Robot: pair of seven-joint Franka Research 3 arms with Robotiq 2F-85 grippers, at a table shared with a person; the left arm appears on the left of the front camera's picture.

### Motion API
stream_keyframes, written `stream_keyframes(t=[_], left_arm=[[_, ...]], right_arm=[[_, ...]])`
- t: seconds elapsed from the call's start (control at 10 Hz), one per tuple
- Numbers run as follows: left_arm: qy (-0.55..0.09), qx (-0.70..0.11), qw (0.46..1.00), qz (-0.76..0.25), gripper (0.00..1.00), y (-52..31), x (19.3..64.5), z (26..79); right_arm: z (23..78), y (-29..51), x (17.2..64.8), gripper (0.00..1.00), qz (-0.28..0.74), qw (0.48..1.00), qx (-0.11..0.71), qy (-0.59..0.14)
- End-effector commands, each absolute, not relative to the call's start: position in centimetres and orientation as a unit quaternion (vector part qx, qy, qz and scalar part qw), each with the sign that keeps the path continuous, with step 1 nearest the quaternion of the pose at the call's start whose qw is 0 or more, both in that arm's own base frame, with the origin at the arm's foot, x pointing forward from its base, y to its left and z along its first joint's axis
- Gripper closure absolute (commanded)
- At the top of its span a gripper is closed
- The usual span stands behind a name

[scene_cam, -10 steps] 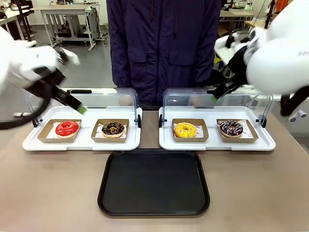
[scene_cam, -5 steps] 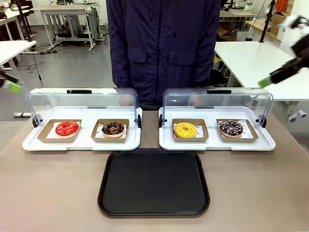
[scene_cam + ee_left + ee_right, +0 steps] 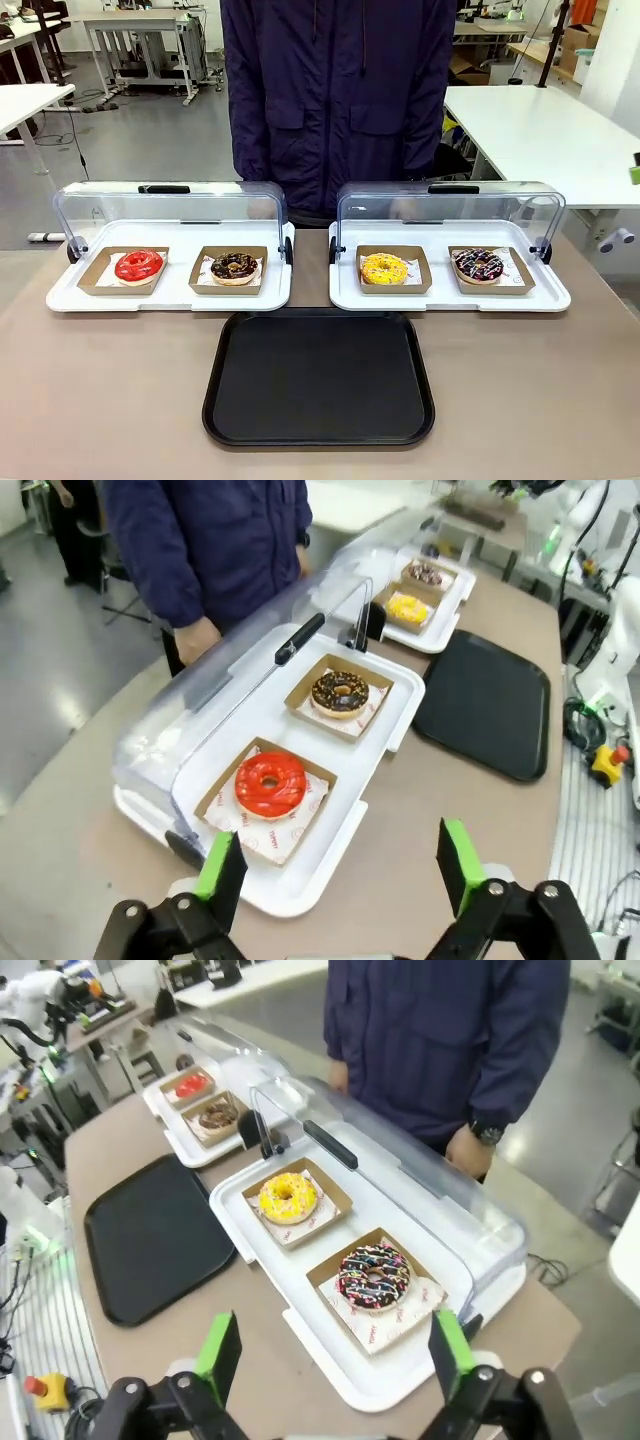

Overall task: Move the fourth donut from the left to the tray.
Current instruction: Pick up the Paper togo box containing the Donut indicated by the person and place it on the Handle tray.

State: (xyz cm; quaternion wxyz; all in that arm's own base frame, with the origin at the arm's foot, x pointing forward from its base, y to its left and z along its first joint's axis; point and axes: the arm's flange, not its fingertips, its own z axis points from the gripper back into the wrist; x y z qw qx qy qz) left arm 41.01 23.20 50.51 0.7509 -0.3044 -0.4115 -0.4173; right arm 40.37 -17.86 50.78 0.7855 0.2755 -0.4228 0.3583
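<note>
My right gripper [image 3: 333,1345] is wide open and holds nothing. My left gripper [image 3: 338,858] is wide open too, and empty. Both hang high above the ends of the table. I think that is so I can look down at everything first.

The donut I want is the dark chocolate ring donut with pink and white sprinkles [image 3: 374,1276]. It sits in a small brown cardboard holder [image 3: 322,1272] on the white plastic tray [image 3: 275,1270] on my right side, just beside the yellow ring donut [image 3: 288,1198]. It is the last one in the row of four.

The clear plastic lid [image 3: 400,1175] is tipped back behind the donuts, so the front is open for me to reach in. The big flat black tray [image 3: 150,1235] lies near the white one with nothing on it, so the trip looks short.

The words on the paper under my donut are too small to read. The bottoms of my fingers are cut off by the picture edge. The person in the dark blue jacket [image 3: 450,1030] stands behind the lid, cut off at the top.
</note>
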Motion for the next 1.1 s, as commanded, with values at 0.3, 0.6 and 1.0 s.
stream_keyframes(t=[0.3, 0.6, 1.0], left_arm=[[-0.434, -0.321, 0.738, -0.405, 0.00, 21.2, 38.9, 50.2], [-0.440, -0.319, 0.735, -0.404, 0.00, 20.0, 38.6, 50.2], [-0.426, -0.324, 0.736, -0.415, 0.00, 20.4, 38.8, 50.4]], right_arm=[[49.7, -20.0, 41.1, 0.00, 0.381, 0.744, 0.294, -0.464], [49.8, -20.4, 40.8, 0.00, 0.378, 0.742, 0.295, -0.469], [49.5, -20.3, 40.5, 0.00, 0.372, 0.752, 0.296, -0.456]])
